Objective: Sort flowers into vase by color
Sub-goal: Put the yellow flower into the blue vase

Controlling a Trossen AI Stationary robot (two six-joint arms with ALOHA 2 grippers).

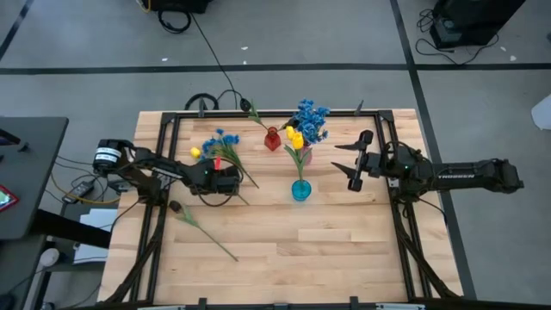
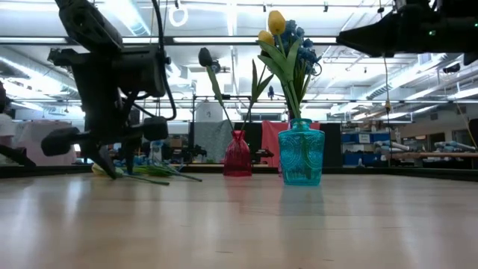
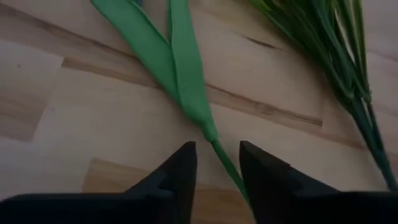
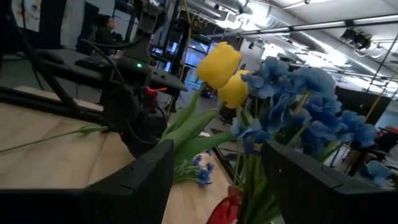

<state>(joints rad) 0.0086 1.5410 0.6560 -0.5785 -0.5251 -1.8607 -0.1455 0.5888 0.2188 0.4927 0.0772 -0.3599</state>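
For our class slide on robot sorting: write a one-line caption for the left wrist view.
Left gripper straddles a green flower stem lying on the wooden table, fingers apart on either side.

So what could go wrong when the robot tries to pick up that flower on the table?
The left gripper straddles a thin green stem lying flat on the table, so it might slide out as the fingers close. A bushy blue spray lies right beside it and could get dragged along. The teal vase already holds yellow flowers, so it may tip.
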